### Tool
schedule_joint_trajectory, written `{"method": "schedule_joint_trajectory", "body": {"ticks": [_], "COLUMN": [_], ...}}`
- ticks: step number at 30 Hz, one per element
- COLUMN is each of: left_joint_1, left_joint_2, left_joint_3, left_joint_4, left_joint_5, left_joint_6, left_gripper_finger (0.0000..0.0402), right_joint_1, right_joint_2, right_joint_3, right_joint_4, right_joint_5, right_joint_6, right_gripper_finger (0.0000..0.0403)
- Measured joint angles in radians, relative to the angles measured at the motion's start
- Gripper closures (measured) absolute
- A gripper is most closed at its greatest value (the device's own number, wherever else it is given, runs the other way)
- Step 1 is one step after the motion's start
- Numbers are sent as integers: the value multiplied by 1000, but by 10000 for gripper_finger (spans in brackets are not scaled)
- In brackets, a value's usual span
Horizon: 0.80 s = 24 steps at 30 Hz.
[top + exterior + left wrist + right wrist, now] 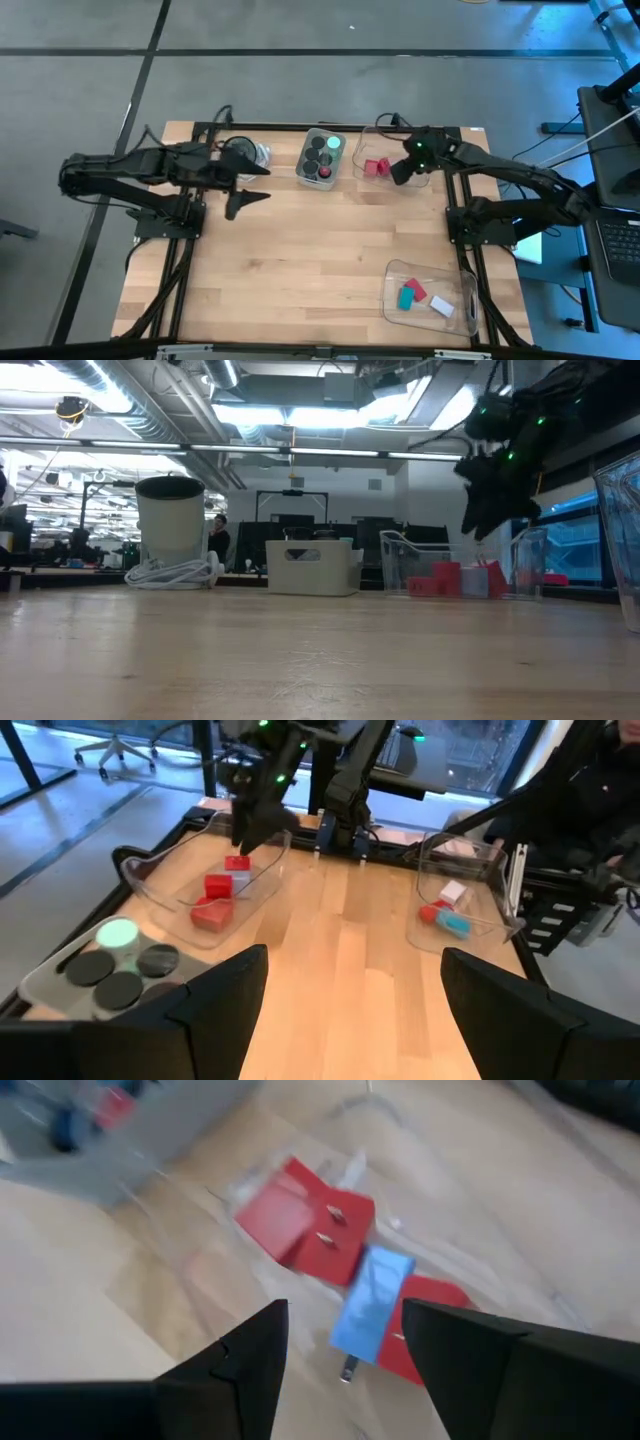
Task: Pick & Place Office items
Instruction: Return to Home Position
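My right gripper (pixel 403 170) hangs open over the clear tray (pixel 388 150) at the table's far right. Inside that tray lie several red blocks (pixel 300 1225). A light blue-lavender block (pixel 372 1312) shows between my right fingers, in among the red ones and apart from both fingers; whether it rests there I cannot tell. My left gripper (pixel 262 183) is open at the far left, above bare table. A small tray (pixel 322 157) holds dark cylinders (pixel 90 970) and one bright green one (pixel 117 933).
A second clear tray (pixel 455 285) at the near right edge holds teal (pixel 405 298), red and white blocks. A tall round bin with a white cord sits at the far left, behind my left gripper. Bare wood fills the table's middle and near left.
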Motion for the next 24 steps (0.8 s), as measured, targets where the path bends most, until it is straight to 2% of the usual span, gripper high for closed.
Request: {"method": "schedule_joint_trajectory", "body": {"ticks": [9,16,24], "left_joint_1": [0,0,0], "left_joint_2": [-171,-263,-356], "left_joint_3": [0,0,-56], "left_joint_4": [-149,-259,-287], "left_joint_5": [-138,-249,-315], "left_joint_6": [-79,-136,-162], "left_gripper_finger": [105,105,105], "right_joint_1": [1,48,140], "right_joint_2": [-228,-344,-462], "right_joint_3": [0,0,-76], "right_joint_4": [-15,-45,-44], "right_joint_5": [-3,1,90], "right_joint_6": [-37,-71,-27], "right_gripper_finger": [204,204,204]}}
